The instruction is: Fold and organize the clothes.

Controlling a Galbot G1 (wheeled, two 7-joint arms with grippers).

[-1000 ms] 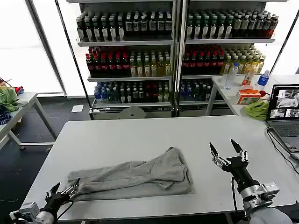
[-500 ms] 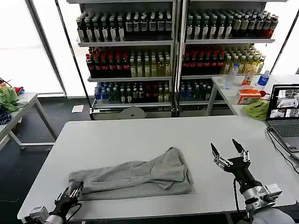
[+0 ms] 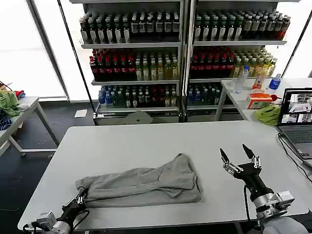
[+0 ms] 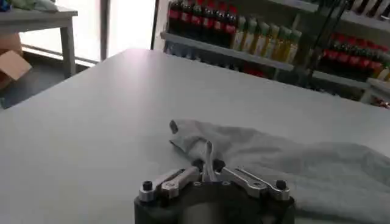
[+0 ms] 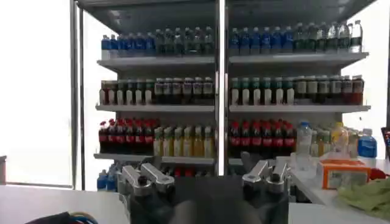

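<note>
One corner of the grey shirt (image 3: 141, 184) is sliding on the worktop (image 3: 146, 141) as the left gripper (image 3: 78, 200), fingers pinching the hem, is pulling it inward; the right gripper (image 3: 237, 155) is hovering spread wide.

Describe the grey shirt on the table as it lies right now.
The shirt is light grey, soft knit by its look, lying crumpled in a long roughly folded strip across the near half of the white table, wrinkled and bunched higher at its right end. No print or collar shows. Its near-left corner is pinched in the left end effector, which is shut on the fabric. The right end effector hovers open, apart from the shirt.
</note>
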